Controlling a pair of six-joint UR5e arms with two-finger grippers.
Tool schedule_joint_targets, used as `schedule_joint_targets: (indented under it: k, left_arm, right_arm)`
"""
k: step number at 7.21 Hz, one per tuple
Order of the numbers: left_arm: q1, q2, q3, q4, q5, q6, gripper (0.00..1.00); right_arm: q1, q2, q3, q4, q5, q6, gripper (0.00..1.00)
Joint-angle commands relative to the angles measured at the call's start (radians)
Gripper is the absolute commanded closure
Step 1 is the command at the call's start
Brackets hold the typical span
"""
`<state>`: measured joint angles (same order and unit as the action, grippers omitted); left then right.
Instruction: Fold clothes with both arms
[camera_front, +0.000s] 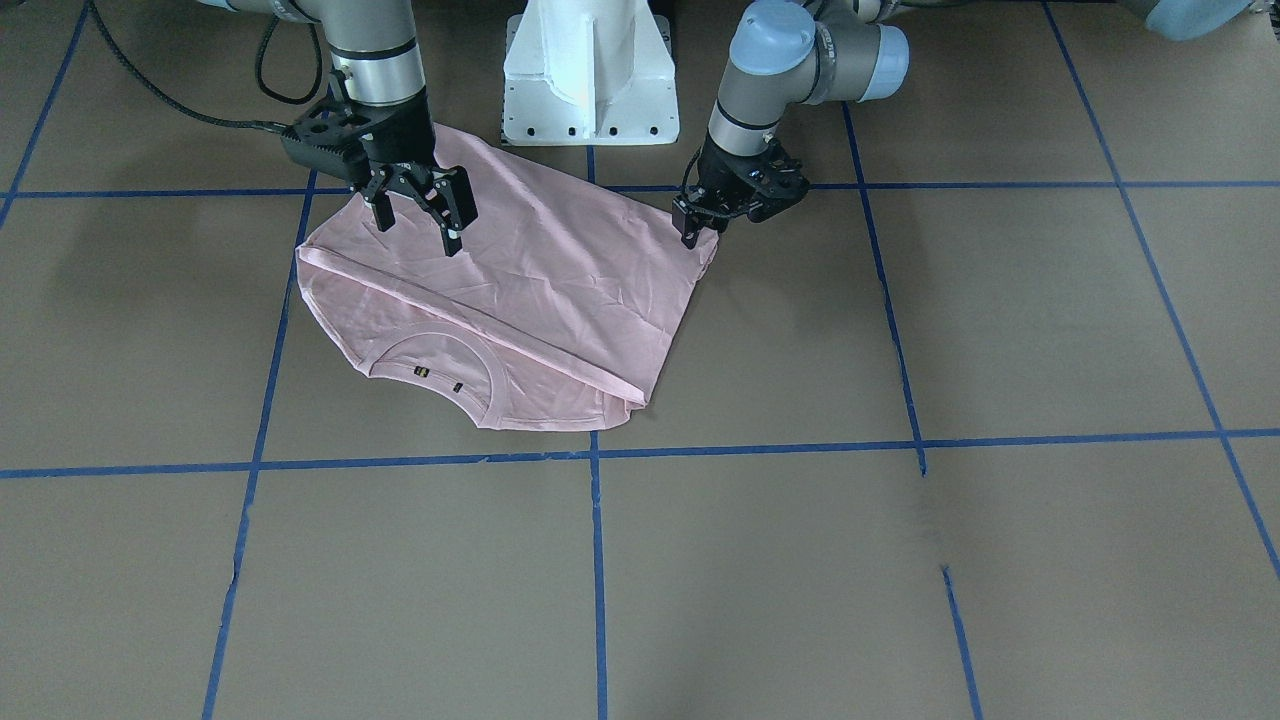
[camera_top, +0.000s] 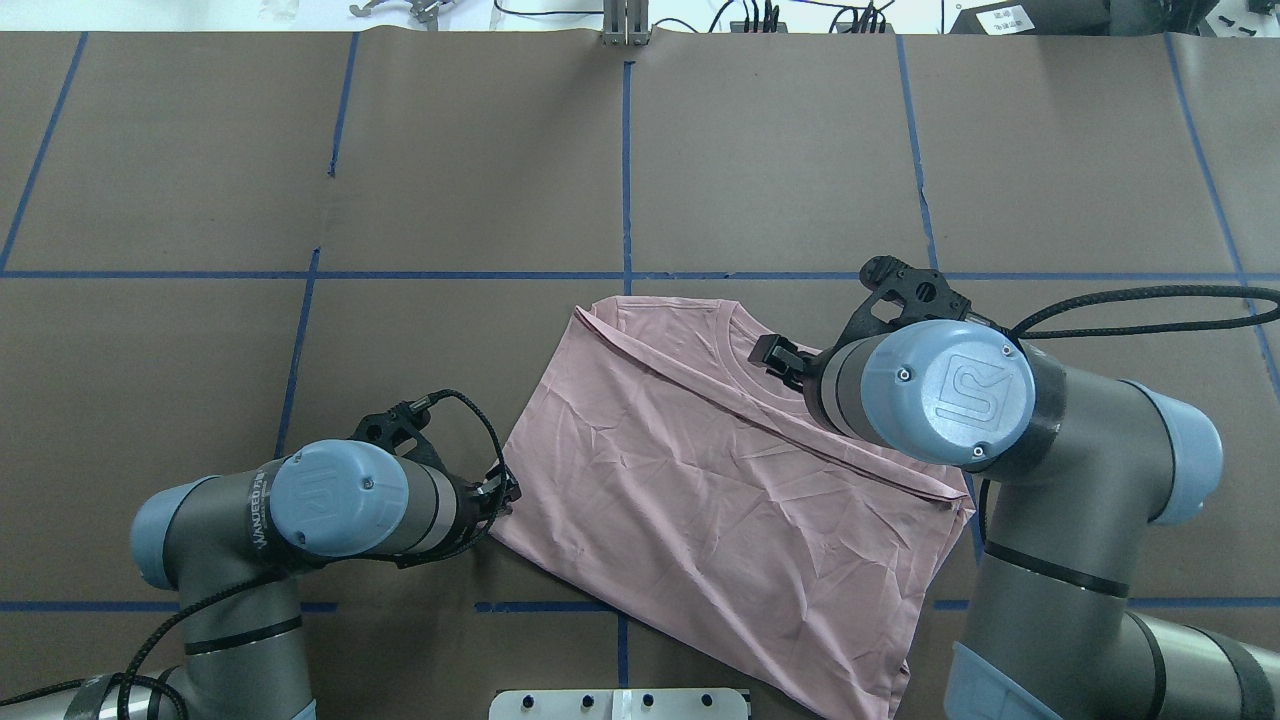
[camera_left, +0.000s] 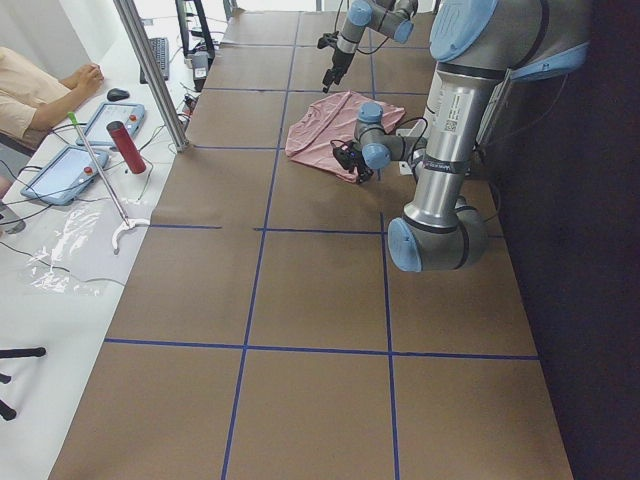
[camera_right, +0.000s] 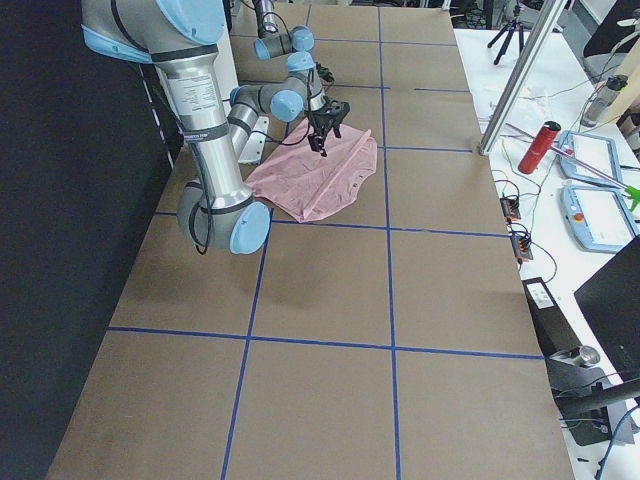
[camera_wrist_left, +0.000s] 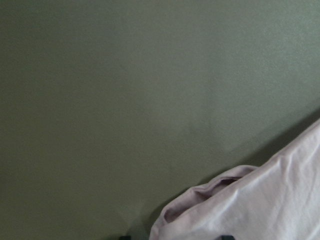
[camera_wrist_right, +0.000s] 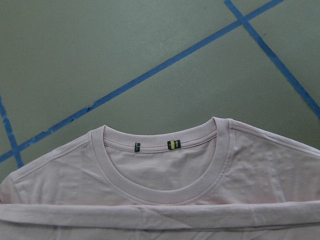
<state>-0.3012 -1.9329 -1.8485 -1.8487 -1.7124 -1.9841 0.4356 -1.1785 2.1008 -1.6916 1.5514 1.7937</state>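
Though beside pedestal (camera_front: 590, 70), T-shirt (camera_front: 540, 270) across tape (camera_front: 1000, 185)

Reaching straight down with the right arm (camera_front: 372, 60), forearm near vertical. Holding the right gripper (camera_front: 418, 232) wide open, with two black fingers (camera_front: 452, 222) spread and pointing downward, tips raised above the shirt. Stretching the left arm (camera_front: 800, 55) out low, bent sharply at the wrist, with the last links near level in the view from the robot's left. Angling the left gripper (camera_front: 690, 235) nearly straight down, tips close to the surface. Its fingers are parted. With both arms well apart and uncrossed.
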Motion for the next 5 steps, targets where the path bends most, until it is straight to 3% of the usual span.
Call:
schedule_joint_targets:
  k: [1, 4, 5]
  left_arm:
    - [-0.003, 0.0, -0.001, 0.0, 0.002, -0.006, 1.0]
    - [-0.05, -0.018, -0.061, 0.093, 0.036, 0.04, 1.0]
    - [-0.126, -0.032, -0.081, 0.094, 0.037, 0.164, 1.0]
  right_arm:
    - [-0.001, 0.008, -0.013, 0.001, -0.001, -0.002, 0.0]
    - [0.009, 0.008, -0.012, 0.003, 0.002, -0.033, 0.0]
    - [0.006, 0.01, -0.01, 0.001, 0.003, -0.034, 0.0]
